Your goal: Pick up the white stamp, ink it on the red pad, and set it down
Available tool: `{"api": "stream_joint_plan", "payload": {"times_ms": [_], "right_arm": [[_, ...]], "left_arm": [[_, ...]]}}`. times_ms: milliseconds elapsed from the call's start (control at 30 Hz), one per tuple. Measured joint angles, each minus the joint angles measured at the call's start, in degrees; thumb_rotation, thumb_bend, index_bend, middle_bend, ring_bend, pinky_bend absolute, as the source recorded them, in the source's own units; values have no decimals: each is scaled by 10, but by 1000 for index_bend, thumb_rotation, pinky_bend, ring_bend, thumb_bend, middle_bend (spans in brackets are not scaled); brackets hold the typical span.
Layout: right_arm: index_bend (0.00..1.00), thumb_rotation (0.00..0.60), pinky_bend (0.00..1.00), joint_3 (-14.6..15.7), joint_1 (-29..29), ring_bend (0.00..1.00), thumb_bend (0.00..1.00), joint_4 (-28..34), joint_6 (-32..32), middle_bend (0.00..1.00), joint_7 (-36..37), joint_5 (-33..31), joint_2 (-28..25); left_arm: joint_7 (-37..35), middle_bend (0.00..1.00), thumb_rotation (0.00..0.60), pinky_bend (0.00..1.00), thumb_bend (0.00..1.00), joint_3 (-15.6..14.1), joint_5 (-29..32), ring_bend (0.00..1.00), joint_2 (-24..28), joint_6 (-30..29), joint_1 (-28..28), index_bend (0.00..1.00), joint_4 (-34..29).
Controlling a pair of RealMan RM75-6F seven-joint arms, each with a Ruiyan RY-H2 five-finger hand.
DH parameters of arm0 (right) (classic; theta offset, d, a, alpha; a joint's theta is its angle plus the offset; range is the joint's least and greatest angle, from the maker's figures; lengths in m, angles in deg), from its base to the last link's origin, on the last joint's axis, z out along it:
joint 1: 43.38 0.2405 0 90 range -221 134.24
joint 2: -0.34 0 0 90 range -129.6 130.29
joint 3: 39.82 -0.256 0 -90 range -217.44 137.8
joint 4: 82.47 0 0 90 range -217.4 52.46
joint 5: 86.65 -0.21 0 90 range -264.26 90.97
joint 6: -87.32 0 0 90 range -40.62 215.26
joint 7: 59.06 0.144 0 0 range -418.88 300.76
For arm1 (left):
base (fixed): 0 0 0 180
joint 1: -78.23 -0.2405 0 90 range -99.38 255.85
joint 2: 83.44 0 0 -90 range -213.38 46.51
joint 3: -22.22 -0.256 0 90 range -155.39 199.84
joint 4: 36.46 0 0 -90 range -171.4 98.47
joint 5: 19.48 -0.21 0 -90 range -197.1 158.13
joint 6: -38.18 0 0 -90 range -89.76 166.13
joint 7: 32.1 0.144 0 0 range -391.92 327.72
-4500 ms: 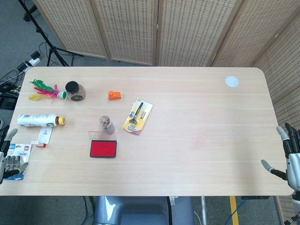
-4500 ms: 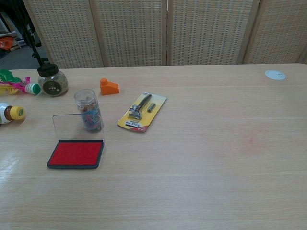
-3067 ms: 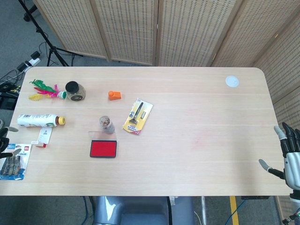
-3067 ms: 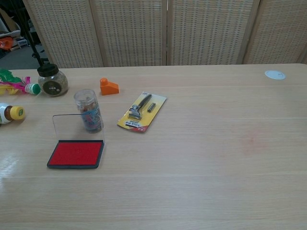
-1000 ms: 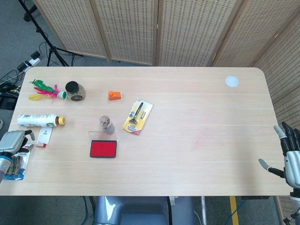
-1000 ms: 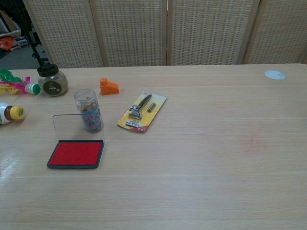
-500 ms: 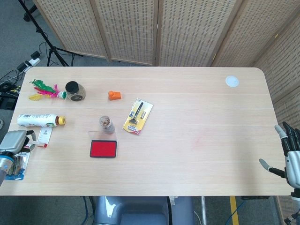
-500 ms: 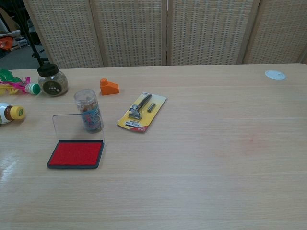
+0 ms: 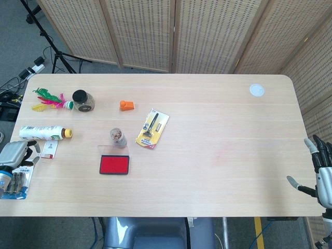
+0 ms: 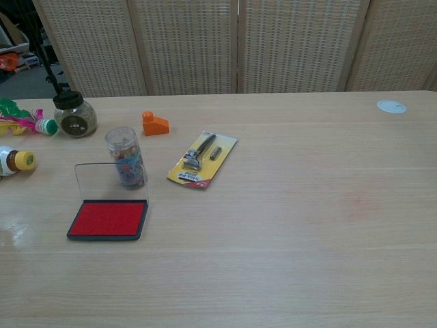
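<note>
The white stamp (image 9: 49,149) lies on its side near the table's left edge, just below a lying bottle (image 9: 44,133); the chest view does not show it. The red ink pad (image 9: 114,164) (image 10: 108,219) sits open, its clear lid standing up at the back. My left hand (image 9: 14,155) hovers at the left edge just left of the stamp, back of the hand up, fingers apart and holding nothing. My right hand (image 9: 321,176) hangs off the table's right front corner with fingers spread. Neither hand appears in the chest view.
A clear tube (image 10: 126,158) stands right behind the pad. Further back are an orange piece (image 10: 155,124), a razor pack (image 10: 203,159), a dark-lidded jar (image 10: 74,115) and a feather toy (image 9: 49,98). A battery pack (image 9: 13,181) lies under my left hand. A white disc (image 9: 256,90) sits far right.
My left hand has shifted only slightly at the table's left edge, still covering part of the battery pack. The right hand has barely moved.
</note>
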Motion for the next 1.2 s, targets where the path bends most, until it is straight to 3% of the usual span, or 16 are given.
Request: {"api": "stream_joint_plan", "payload": {"times_ms": [333, 567, 700, 1200], "right_arm": [[0, 600, 0, -1, -1, 0, 0, 0, 0, 0, 15, -2, -6], [0, 600, 0, -3, -1, 0, 0, -2, -2, 0, 24, -6, -8], [0, 600, 0, -3, 0, 0, 0, -3, -5, 0, 31, -8, -9], [0, 600, 0, -8, 5, 0, 0, -11, -22, 0, 51, -23, -13]], "left_arm": [[70, 1000, 600, 1000, 358, 13, -2, 1000, 109, -23, 14, 608, -231], [208, 1000, 600, 1000, 368, 32, 21, 1000, 161, -18, 36, 609, -416], [287, 1000, 600, 1000, 369, 46, 58, 1000, 168, 1, 56, 610, -485], [513, 1000, 600, 1000, 373, 72, 320, 1000, 112, 73, 153, 610, -551]]}}
